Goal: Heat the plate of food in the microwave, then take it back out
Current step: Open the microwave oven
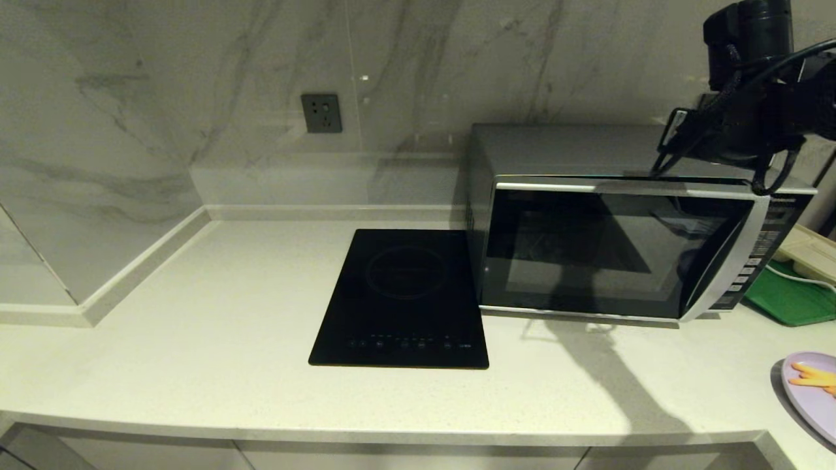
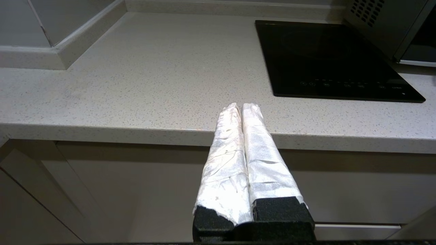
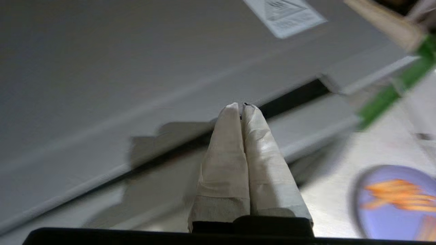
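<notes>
- While the right gripper is hanging up high over the top of the microwave, its two taped fingers are pressing flat together with nothing between them.
- In the head view, the right arm is showing as a dark shape with cables above the microwave's right back corner.
- The microwave is sitting on the counter with its dark glass door slightly ajar.
- The plate of food is lying on the counter in front of the microwave and to its right, well apart from the gripper, with a few orange fries on it.
- A green tray is lying just to the right of the microwave.
- A black hob is lying flat just to the left of the microwave.
- The left gripper is waiting low by the counter's front edge, its taped fingers also closing tight on nothing.
</notes>
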